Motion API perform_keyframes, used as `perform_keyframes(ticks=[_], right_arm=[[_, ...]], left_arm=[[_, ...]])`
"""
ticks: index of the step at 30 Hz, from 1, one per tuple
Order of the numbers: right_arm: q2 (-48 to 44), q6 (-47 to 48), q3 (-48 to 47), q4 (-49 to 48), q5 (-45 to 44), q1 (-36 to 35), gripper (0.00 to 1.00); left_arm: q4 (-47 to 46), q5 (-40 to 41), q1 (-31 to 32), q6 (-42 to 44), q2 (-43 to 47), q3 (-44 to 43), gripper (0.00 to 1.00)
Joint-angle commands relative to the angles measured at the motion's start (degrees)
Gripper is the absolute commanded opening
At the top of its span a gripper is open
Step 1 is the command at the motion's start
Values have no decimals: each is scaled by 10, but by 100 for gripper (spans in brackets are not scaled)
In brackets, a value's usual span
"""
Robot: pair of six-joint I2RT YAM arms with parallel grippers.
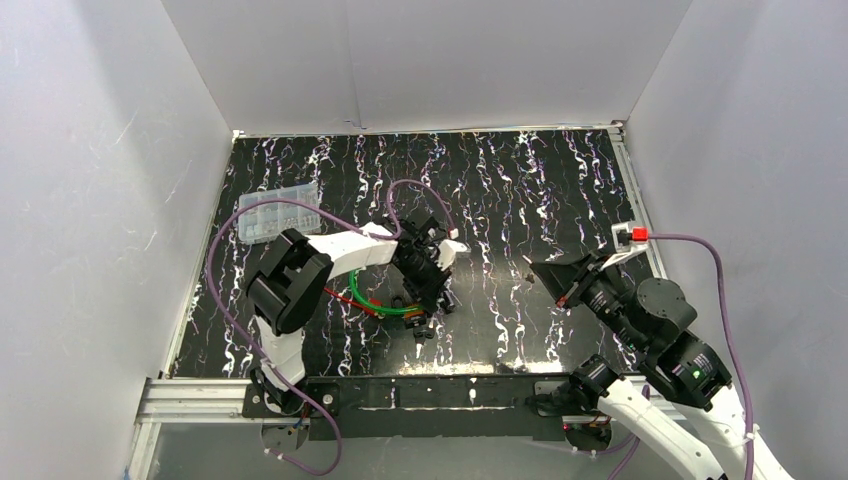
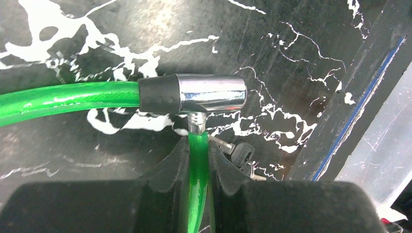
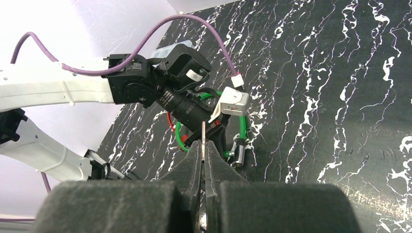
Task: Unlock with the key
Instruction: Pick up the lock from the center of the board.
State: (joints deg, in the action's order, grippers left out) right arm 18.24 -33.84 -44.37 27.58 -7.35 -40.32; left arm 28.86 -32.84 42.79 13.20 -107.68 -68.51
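A green cable lock lies on the dark marbled table [image 1: 520,200] left of centre. Its chrome lock cylinder [image 2: 211,93] with a black collar fills the left wrist view and also shows in the right wrist view [image 3: 239,151]. My left gripper [image 2: 198,145] is shut on the green cable [image 2: 198,165] just below the cylinder's pin. Spare keys [image 2: 241,154] lie on the table beside its right finger. My right gripper [image 3: 203,145] is shut on a thin metal key [image 3: 203,130], whose blade sticks out past the fingertips. It hovers right of centre [image 1: 540,272], apart from the lock.
A clear plastic compartment box [image 1: 281,213] stands at the back left. Purple cables loop over both arms. White walls enclose the table. The table's front edge with a blue strip [image 2: 359,107] runs close to the lock cylinder.
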Motion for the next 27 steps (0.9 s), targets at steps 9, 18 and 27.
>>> perform_keyframes(ticks=[9,18,27], right_arm=[[59,17,-68,-54,51,-2,1],[227,52,-183,-113,120,-2,1],[354,89,-299,-180,157,-3,1]], left_arm=[[18,209,-30,-87,250,-128,0],[-66,365,24,38,330,-174,0],[-189,412,34,139,358,-160,0]])
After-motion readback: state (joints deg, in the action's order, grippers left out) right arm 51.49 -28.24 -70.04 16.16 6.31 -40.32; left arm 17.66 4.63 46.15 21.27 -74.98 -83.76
